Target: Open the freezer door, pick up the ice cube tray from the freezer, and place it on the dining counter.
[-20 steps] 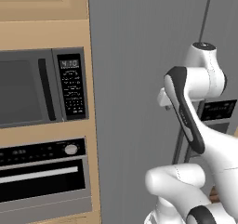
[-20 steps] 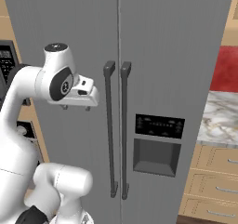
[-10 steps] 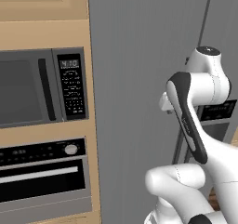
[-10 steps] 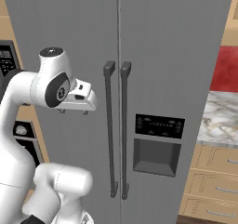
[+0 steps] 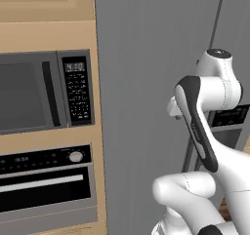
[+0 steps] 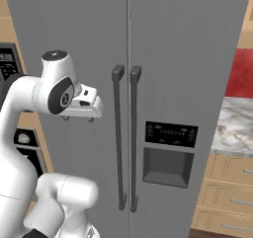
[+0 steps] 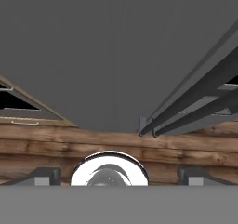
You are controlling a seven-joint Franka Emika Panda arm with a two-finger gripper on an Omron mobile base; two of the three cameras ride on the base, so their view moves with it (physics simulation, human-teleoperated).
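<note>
1. A wood-framed microwave (image 5: 44,95) and oven (image 5: 46,187) are filling the left of the left base view, beside the tall grey freezer (image 6: 148,44).
2. The freezer door (image 6: 74,44) is sitting shut, its dark bar handle (image 6: 118,138) running down mid-frame in the right base view.
3. The gripper (image 7: 119,175) is hovering left of that handle, apart from it, fingers (image 7: 44,175) spread wide and gripping nothing.

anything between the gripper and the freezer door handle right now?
Nothing visible. In the right base view the gripper hangs beside the left bar handle of the closed freezer door, with only bare grey panel between them. Its fingers are spread wide, as the hand view shows.
</note>
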